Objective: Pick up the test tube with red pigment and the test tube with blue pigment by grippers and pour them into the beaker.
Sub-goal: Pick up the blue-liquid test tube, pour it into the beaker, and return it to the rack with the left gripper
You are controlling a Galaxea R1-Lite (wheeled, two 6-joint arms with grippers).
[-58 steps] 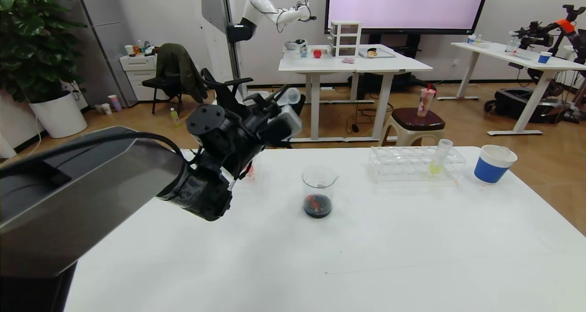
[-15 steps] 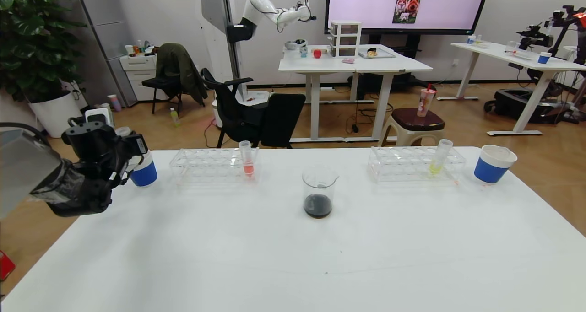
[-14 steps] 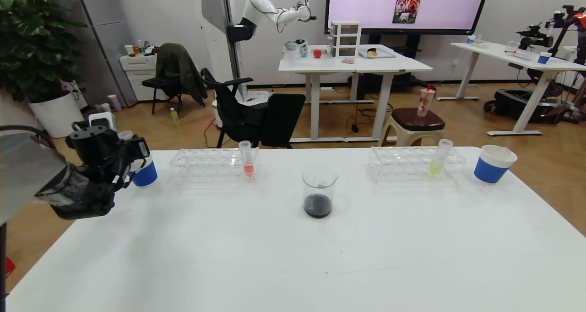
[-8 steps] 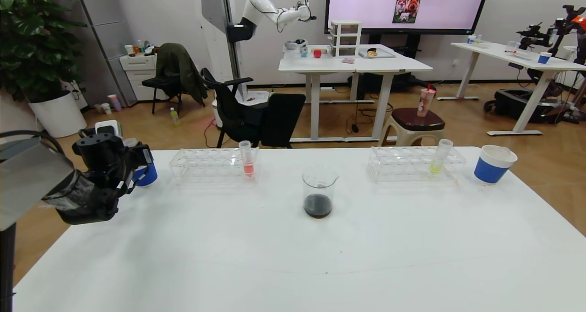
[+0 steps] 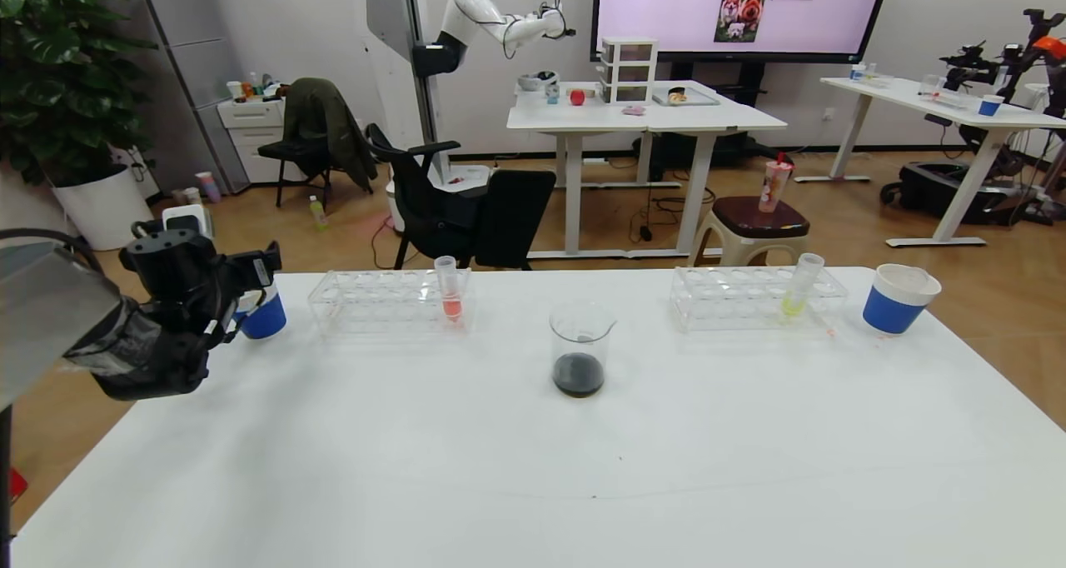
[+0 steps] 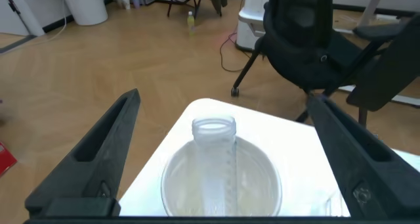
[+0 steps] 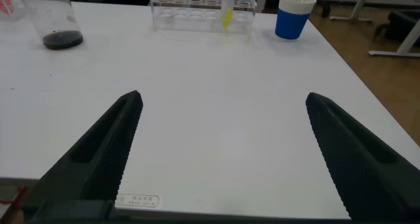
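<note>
Only the left wrist view shows an empty clear tube (image 6: 213, 158) standing upright, mouth up, in the paper cup (image 6: 222, 184) left of the beaker (image 5: 580, 350), beneath the left claw's (image 6: 223, 152) spread, released fingers.

The desk (image 5: 516, 468) has a smooth, matt white top with a faint sheen. The beaker (image 5: 580, 350) is clear, glossy glass, its dark liquid catching a little light. Both racks, left (image 5: 387, 301) and right (image 5: 754, 297), look like clear hard plastic, as do the thin-walled tubes standing in them (image 5: 450, 287) (image 5: 801, 285). The cups at far left (image 5: 260, 314) and far right (image 5: 899, 298) look like white paper with matt blue sleeves. The left claw (image 6: 223, 152) has matt black plastic fingers; the right claw (image 7: 223, 155) has the same finish, with ridged inner edges. A clear ribbed plastic tube (image 6: 215, 159) stands in the left cup.
</note>
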